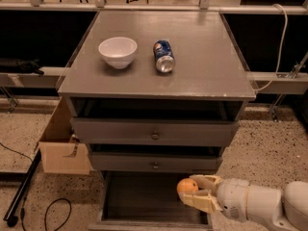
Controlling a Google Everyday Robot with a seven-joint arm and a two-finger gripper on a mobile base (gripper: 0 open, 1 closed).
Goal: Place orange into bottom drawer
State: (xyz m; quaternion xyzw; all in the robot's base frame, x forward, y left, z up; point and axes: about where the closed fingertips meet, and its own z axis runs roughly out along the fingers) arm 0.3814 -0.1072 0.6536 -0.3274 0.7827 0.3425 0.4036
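**A:** Where is the claw (190, 190)?

**B:** Low on the right, clamped on the orange (186, 186), one finger above it and one below. The fruit hangs over the right part of the bottom drawer (139, 201), which is pulled out, its dark inside bare.

**A:** What could spoil it?

**B:** As I judge it, the orange is close to the drawer's right wall. Released here, it may clip that edge and roll onto the speckled floor (269, 143). Dropped from a height, it could also bounce out over the front.

**A:** And farther back?

**B:** The middle drawer (154, 162) stands just above and behind the claw, so a careless lift could knock its front. The white bowl (118, 51) and blue can (163, 57) on the worktop (207, 66) are well apart from all this
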